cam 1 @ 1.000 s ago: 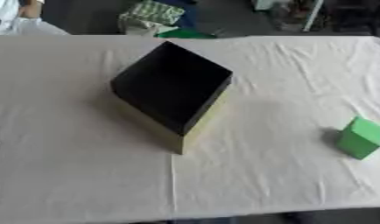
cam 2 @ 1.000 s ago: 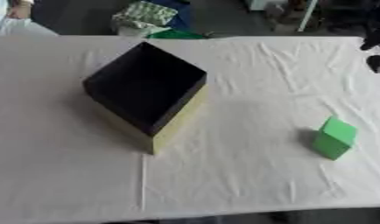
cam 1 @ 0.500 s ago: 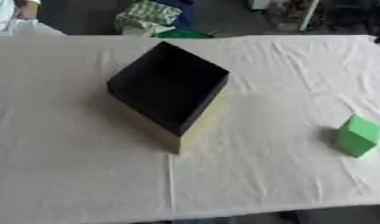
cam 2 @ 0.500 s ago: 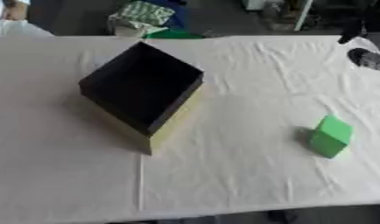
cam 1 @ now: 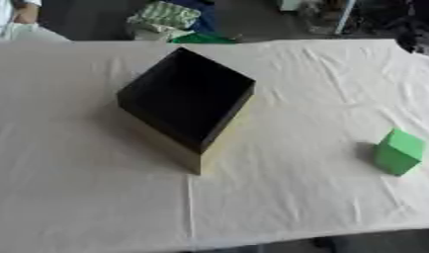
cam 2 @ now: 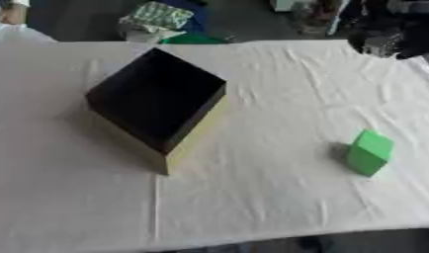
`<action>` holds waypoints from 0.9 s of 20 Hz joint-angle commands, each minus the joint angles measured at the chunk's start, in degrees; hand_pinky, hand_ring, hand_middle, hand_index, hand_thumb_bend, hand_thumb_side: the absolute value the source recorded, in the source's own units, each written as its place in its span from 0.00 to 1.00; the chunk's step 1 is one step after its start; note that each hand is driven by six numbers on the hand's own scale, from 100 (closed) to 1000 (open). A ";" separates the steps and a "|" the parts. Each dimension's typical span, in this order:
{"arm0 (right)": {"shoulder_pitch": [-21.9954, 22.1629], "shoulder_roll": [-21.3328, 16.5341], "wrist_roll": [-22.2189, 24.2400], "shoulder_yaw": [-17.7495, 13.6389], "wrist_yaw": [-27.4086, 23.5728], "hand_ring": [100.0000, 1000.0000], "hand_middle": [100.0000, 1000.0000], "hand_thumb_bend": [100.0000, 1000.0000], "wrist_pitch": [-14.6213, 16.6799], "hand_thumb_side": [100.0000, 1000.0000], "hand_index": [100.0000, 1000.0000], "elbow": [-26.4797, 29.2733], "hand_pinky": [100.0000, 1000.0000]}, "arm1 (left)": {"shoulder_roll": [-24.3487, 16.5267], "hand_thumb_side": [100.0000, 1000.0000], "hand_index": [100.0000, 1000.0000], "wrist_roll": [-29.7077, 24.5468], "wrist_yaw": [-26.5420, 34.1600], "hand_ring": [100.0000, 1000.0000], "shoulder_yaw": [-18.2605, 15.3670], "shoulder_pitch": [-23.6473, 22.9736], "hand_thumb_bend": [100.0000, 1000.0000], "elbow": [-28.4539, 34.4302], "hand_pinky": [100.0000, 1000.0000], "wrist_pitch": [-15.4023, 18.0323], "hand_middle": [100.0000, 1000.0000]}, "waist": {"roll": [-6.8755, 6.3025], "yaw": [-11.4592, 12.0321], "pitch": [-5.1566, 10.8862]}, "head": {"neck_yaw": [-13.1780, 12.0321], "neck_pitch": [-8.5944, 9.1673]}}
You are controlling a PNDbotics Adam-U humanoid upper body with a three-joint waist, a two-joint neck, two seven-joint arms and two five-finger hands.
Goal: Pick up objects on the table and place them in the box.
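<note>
Showing the counter (cam 1: 97, 207), draped in a pale cloth, we see one green block (cam 1: 398, 151) resting near its right edge, well apart from the open box (cam 1: 188, 99) at centre-left. The box has a dark interior and tan outer walls and sits turned so that one corner points toward us. No object shows inside it.

We judge the green block to be light and rigid, probably foam or painted wood, with flat matte faces that should not slip. It looks nearly cubic, so it has no marked long axis; it stands slightly rotated, with a vertical edge facing us. In our estimate, the sound place to take hold is across two opposite side faces, approached from above.

A dark shape at the upper right corner (cam 2: 387, 39) is probably the right robot hand, but we cannot tell how its fingers stand. The left robot hand appears in neither view. The block lies untouched, so the pick is not yet begun.
</note>
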State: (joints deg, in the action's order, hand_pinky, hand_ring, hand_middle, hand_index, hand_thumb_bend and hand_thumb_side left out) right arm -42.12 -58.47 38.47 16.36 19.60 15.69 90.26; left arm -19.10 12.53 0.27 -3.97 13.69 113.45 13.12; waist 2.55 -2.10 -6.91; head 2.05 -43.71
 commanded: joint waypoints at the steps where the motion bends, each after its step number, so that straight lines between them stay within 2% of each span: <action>1: -1.95 0.23 0.63 0.68 0.65 0.94 0.91 0.00 0.29 1.00 0.91 -1.48 0.96 | -0.77 0.83 0.74 -0.40 0.29 0.72 0.19 0.42 0.06 1.14 0.63 -0.11 0.65 | -0.03 -0.02 0.73 | 0.26 0.35; 5: -1.93 0.58 0.40 1.22 0.94 0.94 0.91 0.00 0.27 1.00 0.91 -2.40 0.95 | -0.72 0.83 0.74 -0.53 0.42 0.72 0.18 0.50 0.05 1.14 0.63 -0.13 0.65 | -0.04 -0.07 0.62 | 0.21 0.19; 10: 0.83 -0.78 -1.36 1.23 1.30 0.94 0.90 0.00 -0.78 1.00 0.92 -2.53 0.95 | -0.71 0.83 0.74 -0.62 0.51 0.72 0.21 0.59 0.05 1.14 0.63 -0.17 0.65 | -0.09 -0.14 0.50 | 0.21 0.21; 13: 3.08 -1.84 -1.97 1.34 1.94 0.95 0.89 0.10 -2.17 1.00 0.92 -2.73 0.95 | -0.62 0.83 0.74 -0.82 0.56 0.72 0.25 0.54 0.05 1.14 0.63 -0.26 0.65 | -0.10 -0.15 0.42 | 0.31 0.28; 18: 7.31 -3.31 -2.96 1.21 3.08 0.95 0.89 0.19 -5.19 0.97 0.92 -3.02 0.95 | -0.54 0.84 0.74 -1.06 0.60 0.72 0.20 0.56 0.04 1.14 0.63 -0.39 0.65 | -0.17 -0.16 0.27 | 0.31 0.29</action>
State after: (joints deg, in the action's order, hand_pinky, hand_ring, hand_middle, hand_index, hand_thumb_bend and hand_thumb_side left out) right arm -34.25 -58.96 35.89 18.39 22.18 11.27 87.22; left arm -19.06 11.74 0.66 -3.67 13.66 113.45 12.71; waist 2.49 -2.18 -7.17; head 2.22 -43.71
